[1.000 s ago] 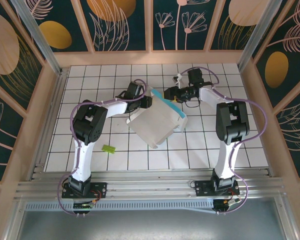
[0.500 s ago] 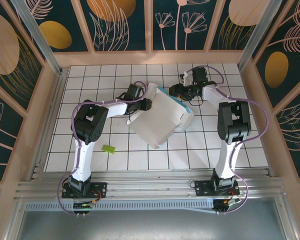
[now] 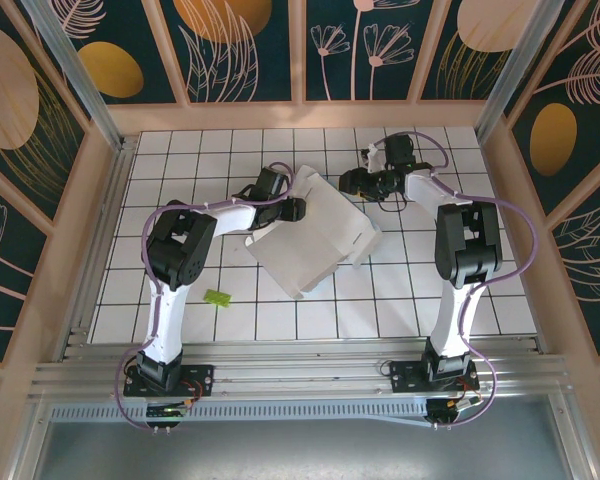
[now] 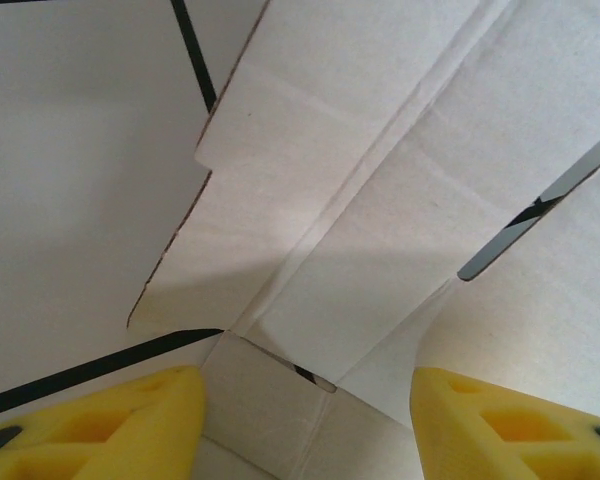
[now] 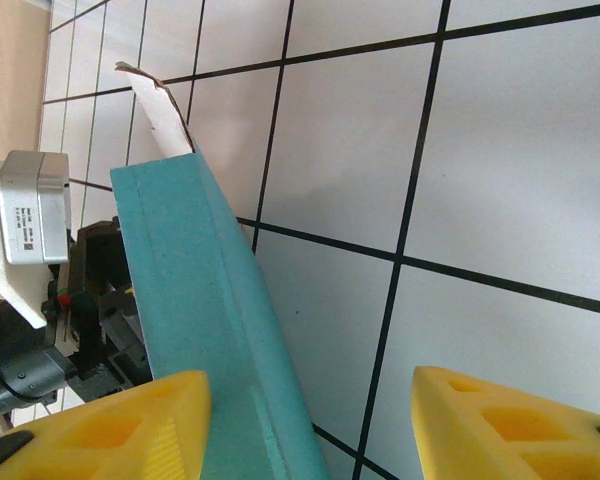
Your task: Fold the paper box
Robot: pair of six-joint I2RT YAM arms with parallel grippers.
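The paper box lies white side up in the middle of the tiled floor, its creased panels spread out. My left gripper is at the box's left upper edge. In the left wrist view the white cardboard with its folds and slot lies under my left gripper, whose yellow fingers stand wide apart and open. My right gripper hovers at the box's upper right corner. In the right wrist view it is open, and a turquoise panel of the box rises beside its left finger.
A small lime-green scrap lies on the tiles at the front left. Wooden walls enclose the white tiled floor. Purple cables loop from both arms.
The left gripper has opened and the box has dropped flatter, so its turquoise edge has gone from the top view. The right gripper has drawn back slightly to the upper right.
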